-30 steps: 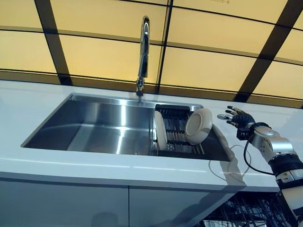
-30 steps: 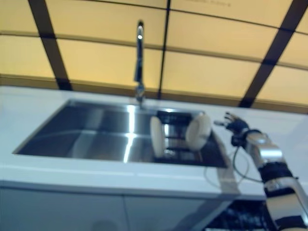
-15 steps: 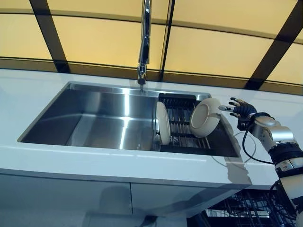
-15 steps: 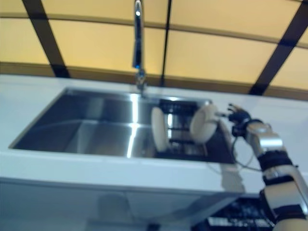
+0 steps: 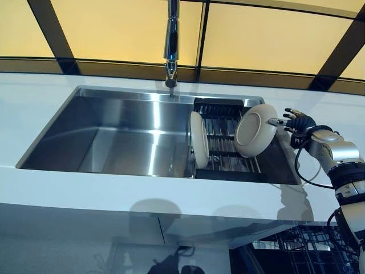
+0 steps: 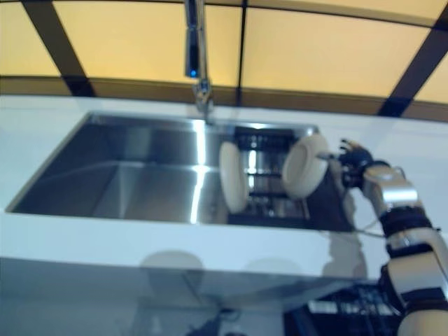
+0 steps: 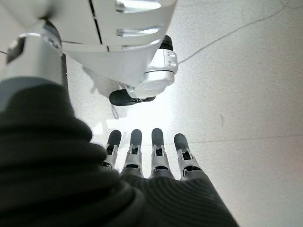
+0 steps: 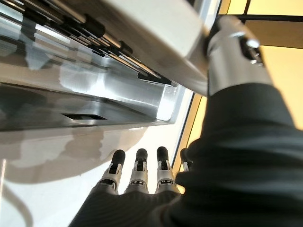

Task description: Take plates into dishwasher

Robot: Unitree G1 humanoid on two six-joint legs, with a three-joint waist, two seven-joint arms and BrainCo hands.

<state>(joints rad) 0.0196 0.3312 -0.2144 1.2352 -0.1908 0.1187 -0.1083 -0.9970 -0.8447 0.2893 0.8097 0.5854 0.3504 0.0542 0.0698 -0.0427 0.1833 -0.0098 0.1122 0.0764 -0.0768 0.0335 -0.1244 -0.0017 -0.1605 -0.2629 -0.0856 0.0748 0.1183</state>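
Two cream plates stand in a black dish rack (image 5: 223, 155) at the right end of the steel sink (image 5: 120, 137). One plate (image 5: 197, 140) stands on edge. The other plate (image 5: 254, 131) leans tilted, its underside facing left. My right hand (image 5: 297, 121) is at that plate's right rim, fingers straight and spread. In the right wrist view its thumb (image 8: 231, 61) rests against the plate's pale rim (image 8: 156, 26), and the fingers (image 8: 140, 166) stay straight over the counter. My left hand (image 7: 156, 152) hangs open above the floor, holding nothing.
A tall chrome faucet (image 5: 171, 43) rises behind the sink. White countertop (image 5: 102, 191) surrounds it, with a yellow panelled wall behind. The wire rack of an open dishwasher (image 5: 305, 251) shows below the counter at the lower right.
The camera has tipped down and moved in, so the whole scene shifted. My right hand has closed the gap to the tilted plate and now touches its rim.
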